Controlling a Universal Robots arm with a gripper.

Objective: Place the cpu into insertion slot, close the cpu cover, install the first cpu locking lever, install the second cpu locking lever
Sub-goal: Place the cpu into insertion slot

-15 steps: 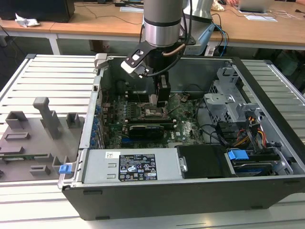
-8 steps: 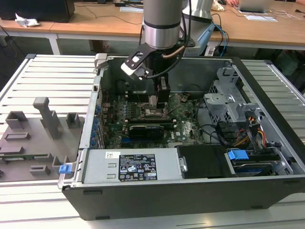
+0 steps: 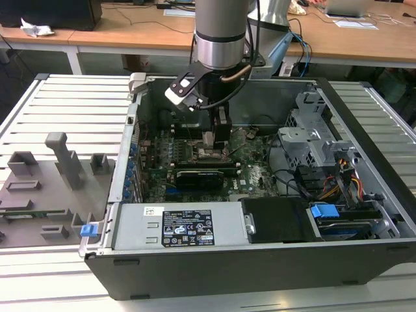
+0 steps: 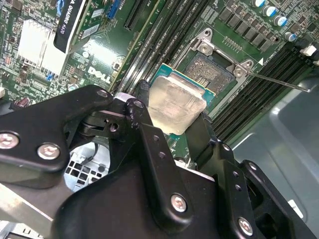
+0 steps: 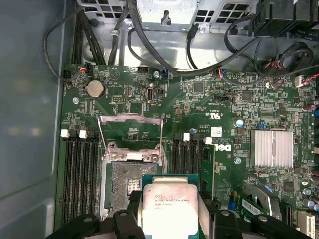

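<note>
Clearly the gripper (image 4: 172, 114) was clamped on the cpu (image 4: 177, 102), its black fingers (image 4: 141, 94) pressing on two opposite edges of the chip, with the pale metal top bare between them. In the exterior view the arm reached down into the open computer case (image 3: 260, 266) and held the chip low over the middle of the green motherboard (image 5: 214, 94). It sat toward the far wall and a little to the exterior view's left of the drive cage.

In both wrist views the chip hung near the insertion slot (image 5: 130, 181) but was not seated in it, because the socket's dark bed lay uncovered. Whether the chip was squarely above the socket could not be told. The cpu cover (image 5: 130, 118) stood swung open on the socket's far side, and a thin locking lever (image 5: 162, 132) stood raised beside it.

Judging by its look, the chip would be light, thin and quite stiff. Its smooth metal top would probably be slippery, so the edges of its green base seemed the right place to grip. Its underside and the socket's fine contacts were likely the fragile parts. A tilted hold or a hard squeeze risked bending contacts or letting the chip slide askew.
</note>
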